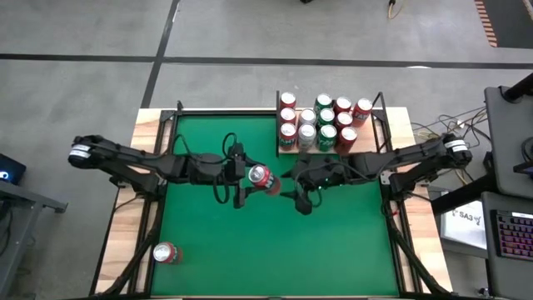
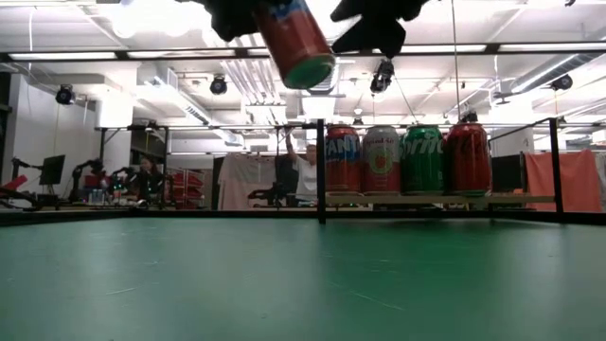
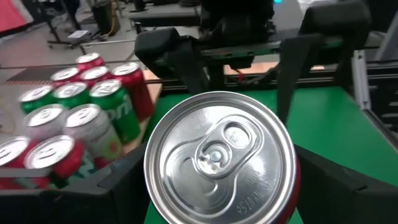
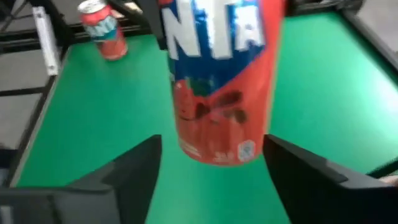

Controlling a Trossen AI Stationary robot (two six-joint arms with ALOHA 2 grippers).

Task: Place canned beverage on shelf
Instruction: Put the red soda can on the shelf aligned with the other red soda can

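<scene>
Fanta can (image 1: 261, 176) hangs above the green table (image 1: 208, 258), pinched by the left gripper (image 1: 250, 179); right gripper (image 1: 293, 185) spread wide beside it.

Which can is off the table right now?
The red Fanta can held by the left gripper above mid-table. The others stand on the shelf, and one can lies on the green felt.

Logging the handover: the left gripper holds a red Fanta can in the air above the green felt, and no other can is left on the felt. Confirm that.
Wrong about the felt. In the high view, a second red can lies on the green felt near its front-left corner. The left gripper does hold the red Fanta can in the air.
</scene>
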